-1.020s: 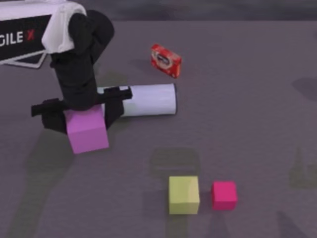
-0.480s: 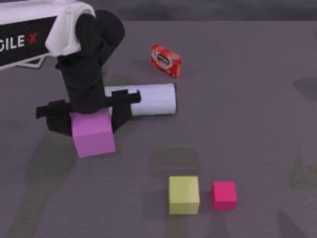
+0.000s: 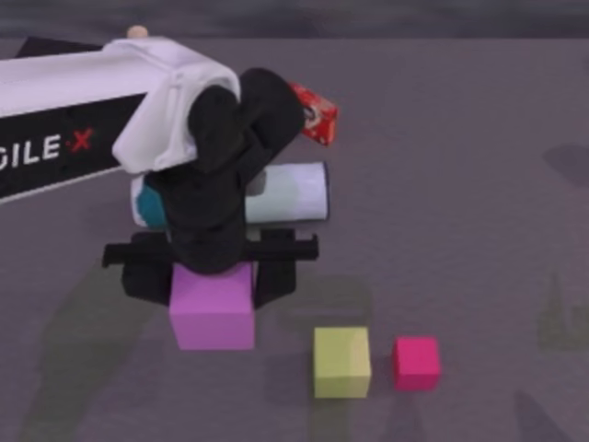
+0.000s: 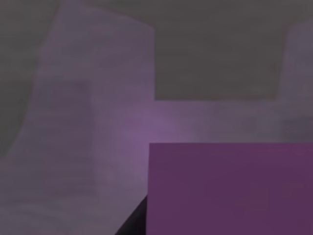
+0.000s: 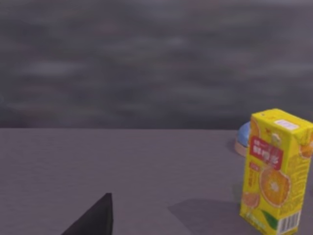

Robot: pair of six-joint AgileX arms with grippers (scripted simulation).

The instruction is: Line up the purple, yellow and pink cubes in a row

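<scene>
At the lower left centre of the top view, a purple cube (image 3: 213, 308): largest of the three, plain matte faces, sharp straight edges, light orchid tone. Clamped between the two black fingers of the left gripper (image 3: 212, 276), one finger on each side of the cube, under a bulky black wrist and a white arm casing with printed letters. In the left wrist view, only a flat dark-purple face of the same cube (image 4: 230, 188), filling the lower right of the frame, over a blurred greyish-purple ground.

To the right of the purple one, near but apart, a pale yellow cube (image 3: 341, 362), mid-sized, matte. Just beside it on the right, with a narrow gap, a small hot pink cube (image 3: 417, 362), smooth and plain.

Behind the gripper, a white cylinder (image 3: 290, 191) lying on its side, and a small red printed box (image 3: 315, 112) half hidden by the arm.

In the right wrist view, a yellow juice carton (image 5: 274, 169) with orange pictures, standing upright at the right edge. Right gripper: one black tip only, cannot tell the fingers' state.
</scene>
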